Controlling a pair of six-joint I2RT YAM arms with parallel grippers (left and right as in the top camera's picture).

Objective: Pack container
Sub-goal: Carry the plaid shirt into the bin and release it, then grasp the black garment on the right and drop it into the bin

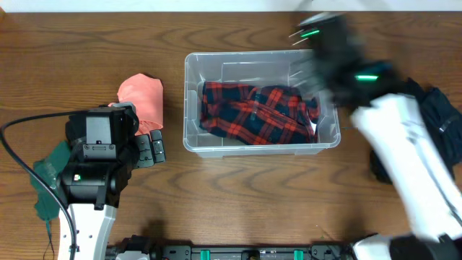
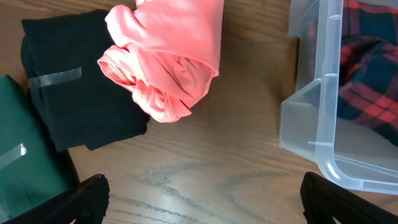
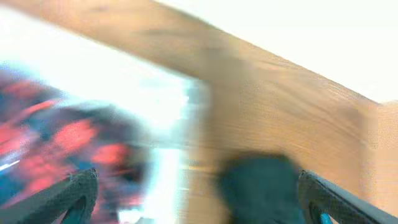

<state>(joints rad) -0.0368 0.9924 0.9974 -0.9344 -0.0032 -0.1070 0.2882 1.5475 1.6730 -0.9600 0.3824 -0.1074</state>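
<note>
Container (image 1: 189,108) sits mid-counter (image 1: 253,202), plaid shirt (image 1: 256,112) inside. Left end effector (image 2: 205,202) is released and empty, near the pink cloth (image 2: 168,62). Right end effector (image 3: 202,199) looks spread and empty, though that view's smeared. My worry: the right arm, blurred over the container's far right corner, clips the rim and shoves it.

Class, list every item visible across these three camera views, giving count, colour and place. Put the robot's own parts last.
container: one, clear plastic, table centre
checked shirt: one, red and dark blue, inside the container
bundled cloth: one, coral pink, left of the container
black garment: one, black, partly under the bundled cloth
green garment: one, green, far left
dark garment: one, right of the container
table: one, brown wood
left gripper: one, black, open, left of the container
right gripper: one, black, open, blurred, by the container's right end
</note>
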